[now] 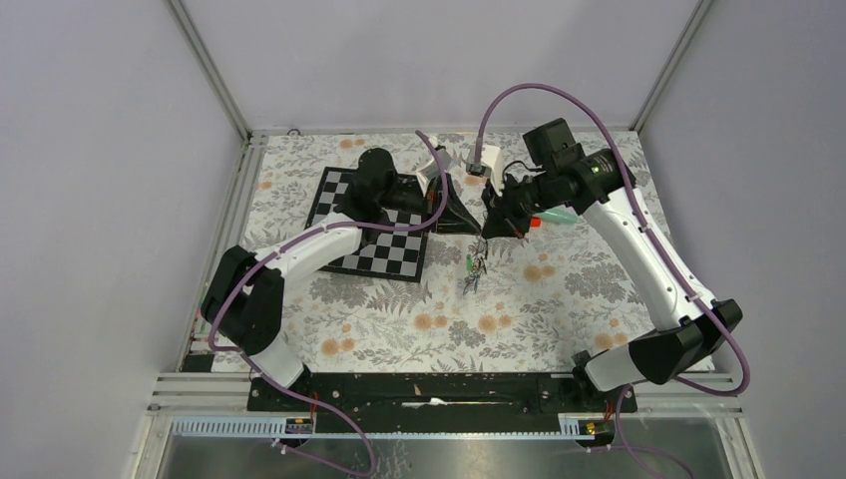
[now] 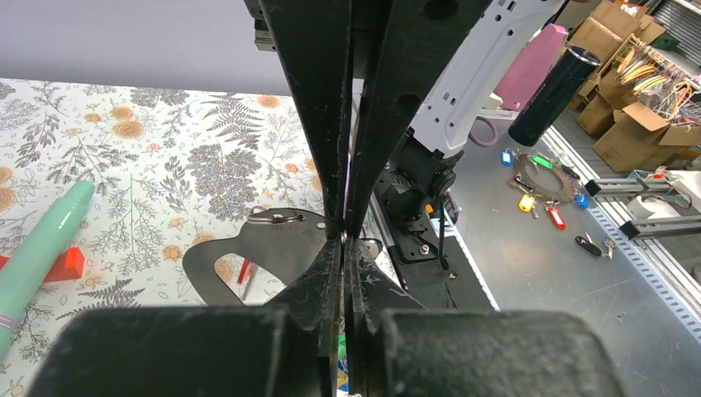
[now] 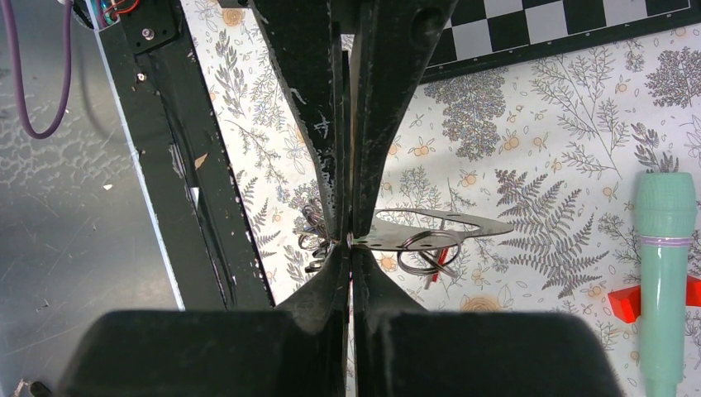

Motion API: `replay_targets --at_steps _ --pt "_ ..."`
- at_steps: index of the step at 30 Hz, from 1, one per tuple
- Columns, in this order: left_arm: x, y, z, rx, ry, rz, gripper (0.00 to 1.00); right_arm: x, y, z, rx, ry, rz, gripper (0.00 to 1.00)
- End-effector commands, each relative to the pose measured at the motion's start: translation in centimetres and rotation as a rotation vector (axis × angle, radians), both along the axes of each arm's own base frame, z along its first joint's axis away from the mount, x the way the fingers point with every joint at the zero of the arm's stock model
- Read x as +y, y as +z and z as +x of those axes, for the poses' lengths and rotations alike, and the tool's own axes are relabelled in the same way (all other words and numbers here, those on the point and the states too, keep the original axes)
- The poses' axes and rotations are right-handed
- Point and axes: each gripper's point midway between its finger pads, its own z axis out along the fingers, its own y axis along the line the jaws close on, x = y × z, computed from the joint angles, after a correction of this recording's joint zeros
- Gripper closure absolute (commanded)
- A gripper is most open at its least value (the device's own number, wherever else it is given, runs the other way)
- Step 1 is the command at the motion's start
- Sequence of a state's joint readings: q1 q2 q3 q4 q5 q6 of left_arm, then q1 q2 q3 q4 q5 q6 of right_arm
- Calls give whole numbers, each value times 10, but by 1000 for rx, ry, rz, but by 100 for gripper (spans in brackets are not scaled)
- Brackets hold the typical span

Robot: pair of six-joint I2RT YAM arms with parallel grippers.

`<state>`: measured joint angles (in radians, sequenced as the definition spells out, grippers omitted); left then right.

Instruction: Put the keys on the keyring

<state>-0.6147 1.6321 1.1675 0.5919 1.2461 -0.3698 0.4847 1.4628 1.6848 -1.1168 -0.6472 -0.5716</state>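
Where pale walls (image 1: pixel 419 60) rise, a floral sheet (image 1: pixel 559 319), seemingly cloth, spreads.

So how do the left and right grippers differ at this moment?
The left arm reaches across the chessboard; both grippers sit over floral cloth beside the teal tube. In the top view the left gripper points rightward and the right gripper leftward, tips meeting mid-table. Both are shut, apparently on the same keyring, with the keys bunched just near-side of them.
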Motion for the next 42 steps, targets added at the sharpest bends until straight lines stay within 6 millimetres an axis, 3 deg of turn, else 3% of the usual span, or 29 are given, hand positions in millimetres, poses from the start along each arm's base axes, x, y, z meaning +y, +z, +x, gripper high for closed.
replay_targets --at_steps 1,6,11,16,23,30,38,42 --pt "2 10 -7 -58 -33 -33 100 6 13 0 -37 20 38 100" --pt "2 13 -7 -43 -19 -38 100 7 13 -1 -52 16 55 98" --pt "9 28 -14 0 -11 -111 100 8 23 -2 -108 -6 125 75" --pt "13 33 -20 16 -12 -143 100 1 28 -1 -102 -35 178 63" --pt "16 37 -25 13 -21 -163 100 -1 21 -16 -78 11 229 57" --pt "16 40 -27 15 -28 -173 100 4 24 -32 -69 91 288 65" --pt "17 43 -28 15 -31 -182 100 7 21 -35 -57 113 308 99" --pt "18 45 -30 13 -33 -191 100 7 20 -35 -53 114 314 100"
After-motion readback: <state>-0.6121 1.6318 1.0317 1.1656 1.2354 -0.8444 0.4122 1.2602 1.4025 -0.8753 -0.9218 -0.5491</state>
